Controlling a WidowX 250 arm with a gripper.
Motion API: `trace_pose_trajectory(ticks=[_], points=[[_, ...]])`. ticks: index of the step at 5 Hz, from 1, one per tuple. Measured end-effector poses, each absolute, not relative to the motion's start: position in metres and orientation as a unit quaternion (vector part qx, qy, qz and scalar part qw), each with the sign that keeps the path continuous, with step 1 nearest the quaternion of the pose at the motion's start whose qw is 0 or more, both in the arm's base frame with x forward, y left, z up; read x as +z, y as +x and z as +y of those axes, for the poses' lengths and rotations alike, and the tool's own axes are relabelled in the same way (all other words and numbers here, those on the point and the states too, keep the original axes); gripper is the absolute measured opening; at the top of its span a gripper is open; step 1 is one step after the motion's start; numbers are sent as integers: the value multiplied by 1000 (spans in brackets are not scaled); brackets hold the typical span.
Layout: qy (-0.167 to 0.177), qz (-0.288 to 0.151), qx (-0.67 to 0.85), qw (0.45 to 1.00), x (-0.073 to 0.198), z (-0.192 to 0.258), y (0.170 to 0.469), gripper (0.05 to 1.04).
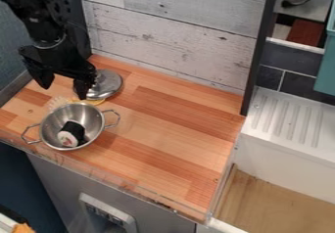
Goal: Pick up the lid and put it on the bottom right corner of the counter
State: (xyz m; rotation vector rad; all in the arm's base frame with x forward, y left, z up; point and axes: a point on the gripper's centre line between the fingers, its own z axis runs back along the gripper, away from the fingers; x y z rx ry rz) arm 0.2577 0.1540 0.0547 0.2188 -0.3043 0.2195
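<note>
Your pincer point(64, 91) hangs wide over the left part of the wooden table point(177, 124), one finger partly overlapping the silver lid point(110, 83), which sits just behind a two-handled metal pot point(93, 122) holding a toy sushi roll point(70, 134).

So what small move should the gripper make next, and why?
Probably a short sideways shift toward the lid, to centre the open gripper over it before closing. The fingers are apart, but only one appears in front of the lid's edge; the other hangs well to the side, away from the lid, so closing here would likely miss.
</note>
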Motion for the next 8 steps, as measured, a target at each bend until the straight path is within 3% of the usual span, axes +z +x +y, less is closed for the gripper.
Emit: trace_pose_trajectory(ticks=[1, 2, 4, 5, 6, 8], points=[[99, -137, 111, 979, 46, 152, 256, 1001], [66, -109, 126, 984, 35, 168, 271, 1001], [-4, -111, 163, 980, 27, 194, 311, 1001], [-59, -102, 162, 980, 14, 197, 333, 1001], [-69, -97, 168, 979, 6, 206, 347, 1001], [-50, -76, 159, 983, -15, 208, 361, 1001]])
